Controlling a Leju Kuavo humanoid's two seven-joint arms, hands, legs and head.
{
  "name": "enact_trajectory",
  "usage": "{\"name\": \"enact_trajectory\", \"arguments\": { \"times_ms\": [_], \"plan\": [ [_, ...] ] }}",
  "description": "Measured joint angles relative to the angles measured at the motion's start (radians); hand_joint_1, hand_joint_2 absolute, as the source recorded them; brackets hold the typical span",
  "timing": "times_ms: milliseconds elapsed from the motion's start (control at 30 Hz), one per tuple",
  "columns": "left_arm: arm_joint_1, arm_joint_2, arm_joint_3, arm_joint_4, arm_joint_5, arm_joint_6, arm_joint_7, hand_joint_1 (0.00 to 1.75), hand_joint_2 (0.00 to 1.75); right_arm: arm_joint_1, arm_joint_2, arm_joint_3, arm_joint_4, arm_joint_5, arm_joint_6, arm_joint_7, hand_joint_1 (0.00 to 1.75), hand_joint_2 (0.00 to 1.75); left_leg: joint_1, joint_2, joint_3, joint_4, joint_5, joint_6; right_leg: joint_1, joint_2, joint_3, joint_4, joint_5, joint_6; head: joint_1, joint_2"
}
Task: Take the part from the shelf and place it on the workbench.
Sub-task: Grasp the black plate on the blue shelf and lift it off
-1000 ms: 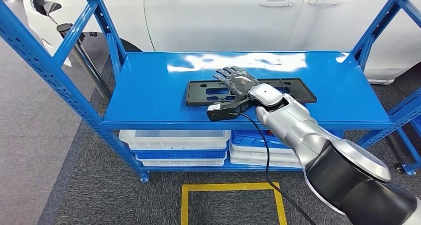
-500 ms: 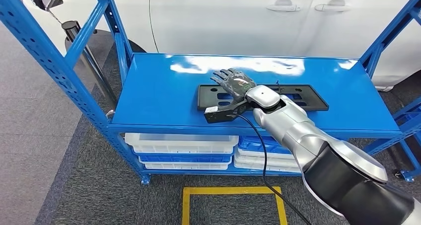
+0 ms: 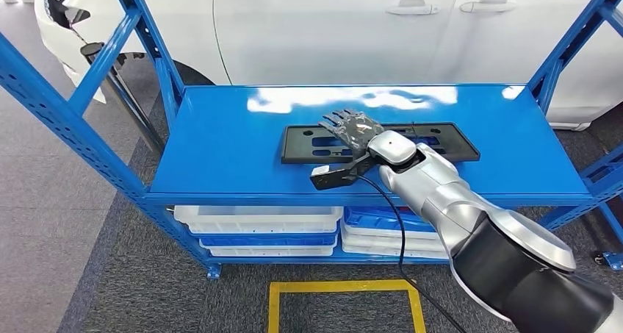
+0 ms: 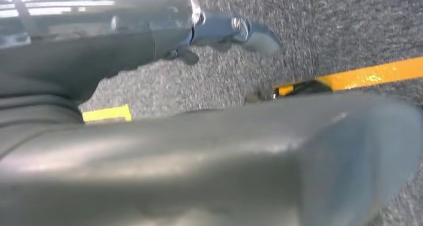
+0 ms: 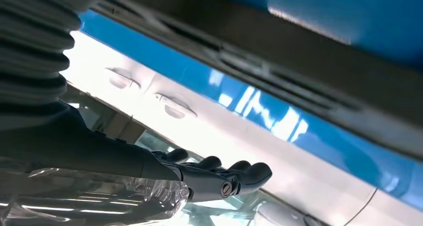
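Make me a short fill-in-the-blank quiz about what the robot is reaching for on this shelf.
1. The black part lies on the shelf's ____ level.
2. The ____ hand is stretched out over the part.
3. Behind the blue shelf stands a ____ car.
4. White and blue ____ are stacked beneath.

Missing words: top; right; white; trays

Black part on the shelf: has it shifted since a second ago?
Yes. The black part lies slightly further back on the blue shelf, farther from its front edge; the camera shifted too.
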Motion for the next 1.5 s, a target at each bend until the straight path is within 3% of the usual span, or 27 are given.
{"name": "enact_trajectory", "arguments": {
  "times_ms": [33,67,133,200,333,400,467,500,533,567,600,667,733,867,933,1000,1033,1067,1100,1167,1233,1333,1400,1500],
  "plan": [
    [0.002,0.0,0.0,0.0,0.0,0.0,0.0,0.0,0.0,0.005,-0.001,0.003,0.002,0.003,0.0,0.001,0.0,1.75,0.0,0.0,-0.015,0.02,0.0,0.0,0.001,0.0,0.001,0.001,-0.001,-0.001,0.0,0.0],
    [0.003,0.0,0.0,0.0,0.001,0.0,0.0,0.0,0.0,0.009,-0.002,0.006,0.005,0.006,-0.001,0.003,0.0,1.75,0.0,0.0,-0.012,0.002,0.02,0.0,0.002,0.001,0.002,0.001,-0.002,-0.001,0.0,0.0],
    [0.004,0.0,0.0,0.0,0.002,0.0,0.0,0.0,0.0,0.014,-0.006,0.011,0.008,0.012,-0.002,0.007,0.0,1.75,-0.001,0.0,0.039,-0.127,0.095,0.007,0.002,0.002,0.005,0.003,-0.004,0.001,0.0,0.0],
    [0.004,0.001,0.0,0.0,0.004,0.001,-0.001,0.0,0.0,0.015,-0.013,0.015,0.012,0.018,-0.004,0.008,0.0,1.75,-0.006,0.0,0.086,-0.239,0.132,0.017,0.004,0.003,0.004,0.005,-0.006,0.007,0.0,0.0],
    [0.008,0.001,0.0,0.0,0.006,0.001,-0.001,0.0,0.0,0.022,-0.025,0.023,0.019,0.035,-0.005,0.018,0.0,1.75,-0.007,0.001,0.1,-0.269,0.15,0.038,0.006,0.004,-0.001,0.009,-0.01,0.03,0.0,0.0],
    [0.007,0.001,0.0,0.0,0.005,0.001,-0.003,0.0,0.0,0.022,-0.034,0.031,0.022,0.056,-0.006,0.032,0.0,1.75,-0.002,0.003,0.104,-0.279,0.158,0.047,0.004,0.004,-0.025,0.064,-0.048,0.04,0.0,0.0],
    [0.005,0.001,0.0,0.0,0.003,0.001,-0.006,0.0,0.0,0.028,-0.041,0.044,0.025,0.076,-0.007,0.046,0.0,1.75,-0.002,0.003,0.103,-0.28,0.159,0.051,-0.001,0.004,-0.084,0.192,-0.113,0.048,0.0,0.0],
    [0.005,0.001,0.0,0.0,0.002,0.001,-0.008,0.0,0.0,0.034,-0.044,0.05,0.027,0.083,-0.007,0.052,0.0,1.75,-0.002,0.003,0.103,-0.279,0.159,0.051,-0.004,0.004,-0.113,0.253,-0.135,0.051,0.0,0.0],
    [0.006,0.001,0.0,0.0,0.002,0.001,-0.009,0.0,0.0,0.04,-0.047,0.056,0.029,0.087,-0.007,0.057,0.0,1.75,-0.002,0.002,0.103,-0.278,0.158,0.051,-0.006,0.004,-0.13,0.286,-0.139,0.054,0.0,0.0],
    [0.006,0.001,0.0,0.0,0.002,0.001,-0.01,0.0,0.0,0.044,-0.05,0.061,0.032,0.091,-0.007,0.062,0.0,1.75,-0.002,0.002,0.102,-0.276,0.158,0.05,-0.009,0.003,-0.127,0.28,-0.124,0.056,0.0,0.0],
    [0.005,0.001,0.0,0.0,0.002,0.001,-0.011,0.0,0.0,0.045,-0.053,0.065,0.034,0.093,-0.007,0.067,0.0,1.75,-0.002,0.001,0.103,-0.274,0.156,0.048,-0.012,0.003,-0.104,0.232,-0.093,0.058,0.0,0.0],
    [0.003,0.001,0.0,0.0,0.002,0.003,-0.011,0.0,0.0,0.042,-0.054,0.071,0.037,0.096,-0.007,0.075,0.0,1.75,-0.003,0.001,0.102,-0.267,0.151,0.041,-0.014,0.001,-0.035,0.092,-0.032,0.056,0.0,0.0],
    [0.001,0.001,0.0,0.0,0.002,0.005,-0.011,0.0,0.0,0.04,-0.054,0.074,0.038,0.099,-0.007,0.081,0.0,1.75,-0.005,0.001,0.1,-0.262,0.147,0.031,-0.01,0.003,0.001,0.019,-0.013,0.047,0.0,0.0],
    [0.0,0.001,0.0,0.0,0.002,0.007,-0.011,0.0,0.0,0.036,-0.054,0.078,0.039,0.105,-0.008,0.086,0.0,1.75,-0.001,0.001,0.097,-0.25,0.134,0.009,-0.008,0.003,0.005,0.008,-0.01,0.019,0.0,0.0],
    [0.001,0.001,0.0,0.0,0.002,0.008,-0.01,0.0,0.0,0.035,-0.054,0.081,0.039,0.106,-0.008,0.086,0.0,1.75,0.0,0.002,0.061,-0.165,0.082,0.002,-0.009,0.0,0.007,0.004,-0.007,0.008,0.0,0.0],
    [0.001,0.001,0.0,0.0,0.001,0.01,-0.008,0.0,0.0,0.036,-0.054,0.083,0.04,0.106,-0.007,0.087,0.0,1.75,0.0,0.002,-0.001,-0.025,0.017,-0.003,-0.006,0.0,0.005,0.004,-0.007,0.003,0.0,0.0],
    [0.002,0.001,0.0,0.0,0.0,0.01,-0.007,0.0,0.0,0.036,-0.054,0.084,0.04,0.106,-0.007,0.088,0.0,1.75,0.0,0.002,-0.022,0.021,0.004,-0.004,-0.005,0.0,0.005,0.005,-0.007,0.003,0.0,0.0],
    [0.002,0.001,0.0,0.0,-0.001,0.01,-0.006,0.0,0.0,0.036,-0.054,0.084,0.04,0.106,-0.006,0.09,0.0,1.75,0.0,0.002,-0.024,0.027,0.011,-0.003,-0.004,0.0,0.005,0.005,-0.007,0.003,0.0,0.0],
    [0.002,0.001,0.0,0.0,-0.002,0.01,-0.004,0.0,0.0,0.037,-0.054,0.085,0.04,0.106,-0.006,0.092,0.0,1.75,0.0,0.002,-0.005,-0.007,0.036,0.0,-0.002,0.0,0.006,0.005,-0.007,0.003,0.0,0.0],
    [0.001,0.001,0.0,0.0,-0.004,0.01,-0.001,0.0,0.0,0.037,-0.053,0.086,0.041,0.106,-0.007,0.096,0.0,1.75,-0.001,0.002,0.066,-0.147,0.099,0.011,0.0,0.0,0.007,0.007,-0.008,0.005,0.0,0.0],
    [0.0,0.001,0.0,0.0,-0.003,0.01,0.002,0.0,0.0,0.037,-0.052,0.088,0.041,0.107,-0.007,0.1,0.0,1.75,-0.006,0.002,0.112,-0.243,0.126,0.021,0.003,0.001,0.004,0.009,-0.007,0.013,0.0,0.0],
    [0.001,0.0,0.0,0.0,0.002,0.005,0.007,0.0,0.0,0.038,-0.051,0.088,0.041,0.108,-0.007,0.102,0.0,1.75,-0.007,0.001,0.118,-0.264,0.132,0.035,0.002,0.001,0.001,0.009,-0.006,0.031,0.0,0.0],
    [0.0,0.0,0.0,0.0,0.008,0.001,0.009,0.0,0.0,0.037,-0.051,0.088,0.041,0.108,-0.007,0.099,0.0,1.75,-0.003,0.002,0.12,-0.272,0.138,0.045,0.0,0.001,-0.013,0.042,-0.032,0.042,0.0,0.0],
    [0.0,-0.001,0.0,0.0,0.013,0.0,0.008,0.0,0.0,0.038,-0.051,0.088,0.042,0.109,-0.006,0.093,0.0,1.75,-0.002,0.003,0.118,-0.274,0.142,0.051,-0.005,0.001,-0.097,0.229,-0.126,0.057,0.0,0.0]
  ]
}}
